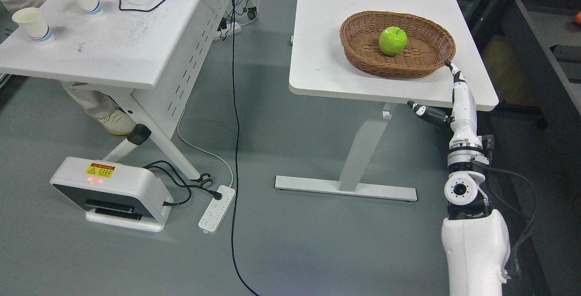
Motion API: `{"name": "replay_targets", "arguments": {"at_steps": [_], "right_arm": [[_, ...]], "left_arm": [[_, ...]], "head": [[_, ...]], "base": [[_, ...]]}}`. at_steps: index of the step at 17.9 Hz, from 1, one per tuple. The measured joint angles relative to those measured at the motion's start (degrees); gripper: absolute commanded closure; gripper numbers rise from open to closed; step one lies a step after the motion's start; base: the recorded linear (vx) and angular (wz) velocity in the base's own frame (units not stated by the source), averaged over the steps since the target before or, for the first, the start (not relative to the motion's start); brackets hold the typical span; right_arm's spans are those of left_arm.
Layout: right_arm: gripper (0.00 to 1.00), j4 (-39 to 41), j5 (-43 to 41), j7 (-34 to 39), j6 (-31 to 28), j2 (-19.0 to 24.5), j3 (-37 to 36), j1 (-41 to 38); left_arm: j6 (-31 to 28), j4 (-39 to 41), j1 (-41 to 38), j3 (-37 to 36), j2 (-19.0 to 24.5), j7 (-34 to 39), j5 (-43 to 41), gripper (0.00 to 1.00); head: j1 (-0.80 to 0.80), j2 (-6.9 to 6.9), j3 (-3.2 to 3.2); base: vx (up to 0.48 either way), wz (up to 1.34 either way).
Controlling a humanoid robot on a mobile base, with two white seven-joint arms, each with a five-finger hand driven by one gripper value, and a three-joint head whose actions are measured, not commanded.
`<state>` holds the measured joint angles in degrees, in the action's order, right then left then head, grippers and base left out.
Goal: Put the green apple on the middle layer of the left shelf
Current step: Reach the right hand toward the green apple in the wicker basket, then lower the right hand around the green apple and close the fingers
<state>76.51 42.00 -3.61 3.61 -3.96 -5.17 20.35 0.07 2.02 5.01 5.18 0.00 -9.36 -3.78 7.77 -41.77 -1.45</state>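
green apple (393, 41), glossy and bright, round, with a short dark stem poking up from the dimple at its top, sitting upright and whole near the middle of a shallow oval brown wicker basket (358, 53) on the near right part of a white table (317, 37).

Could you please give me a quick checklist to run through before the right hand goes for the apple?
1. Apple visible and unobstructed: ok.
2. Apple lies inside the basket, untouched: ok.
3. Right hand open, holding nothing: ok.
4. Hand clear of the basket: cannot tell; a fingertip looks right at its near rim.
5. Basket fully on the table: ok.
6. Left shelf in view: not ok.
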Motion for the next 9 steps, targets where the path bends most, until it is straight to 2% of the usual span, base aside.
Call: {"name": "replay_targets", "arguments": {"at_steps": [3,9], "right_arm": [[0.01,0.59,3.41,1.45,2.22,-1.28,0.25,0.60],[0.00,1.04,4.37,6.49,2.63,-2.05,2.33,3.89]], "left_arm": [[0.00,0.00,-0.01,0.00,0.00,0.00,0.00,0.00],[0.00,0.00,-0.01,0.00,0.00,0.00,0.00,0.00]], "head": [[0.00,0.00,0.00],[0.00,0.00,0.00]], "base": [[0.052,0.21],[0.074,0.18]]}}
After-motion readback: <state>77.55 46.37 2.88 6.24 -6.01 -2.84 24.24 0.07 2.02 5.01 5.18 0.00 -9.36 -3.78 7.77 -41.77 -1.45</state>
